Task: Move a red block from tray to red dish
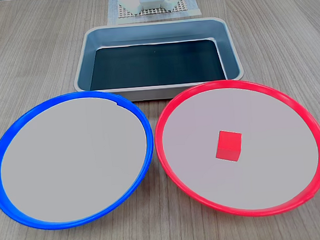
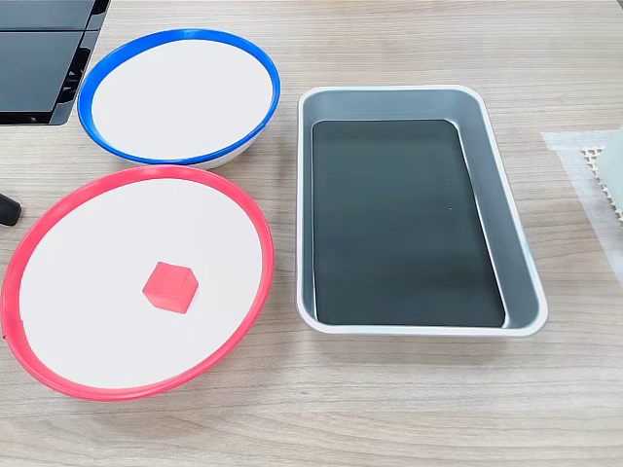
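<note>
A: Surface check. What carries the items?

B: A light wood-grain desk (image 1: 28,47). At its far edge in a fixed view sits a white robot base (image 1: 146,0) on a pale perforated mat (image 1: 185,9). In a fixed view a dark flat panel (image 2: 39,58) lies at the upper left corner.

A: Any brands, labels or writing?

B: No legible writing on any item in either fixed view.

A: Location of the red block?

B: The red block (image 1: 229,145) rests on the pale grey centre of the red dish (image 1: 168,152), slightly off the middle, well clear of the red rim. In both fixed views it sits flat on one face.

A: Tray condition?

B: The tray (image 1: 86,53) stands just behind both plates, its black bottom bare. Its near rim almost touches the red dish.

A: Other items?

B: A blue-rimmed plate (image 1: 7,136) lies just beside the red dish, rims close but apart.

A: Tool state and its relation to the block?

B: Cannot tell the gripper's state or height, as the fingers fall outside both views; it is not holding the block.
</note>
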`<state>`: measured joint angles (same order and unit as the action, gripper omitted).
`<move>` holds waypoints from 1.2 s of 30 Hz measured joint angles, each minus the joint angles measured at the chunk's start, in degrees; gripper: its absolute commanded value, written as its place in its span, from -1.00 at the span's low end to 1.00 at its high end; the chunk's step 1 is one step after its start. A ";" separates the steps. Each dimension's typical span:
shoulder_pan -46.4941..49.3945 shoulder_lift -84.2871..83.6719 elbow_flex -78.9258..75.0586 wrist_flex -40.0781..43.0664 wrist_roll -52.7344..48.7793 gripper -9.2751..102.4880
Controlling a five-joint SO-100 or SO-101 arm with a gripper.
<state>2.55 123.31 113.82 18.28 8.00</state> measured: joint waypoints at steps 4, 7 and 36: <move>1.67 16.00 22.50 2.29 -0.53 -0.85; 3.08 28.83 37.44 9.14 -1.32 -0.85; 7.82 65.83 59.33 39.02 0.62 -0.84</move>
<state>10.37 189.14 173.14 57.30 8.61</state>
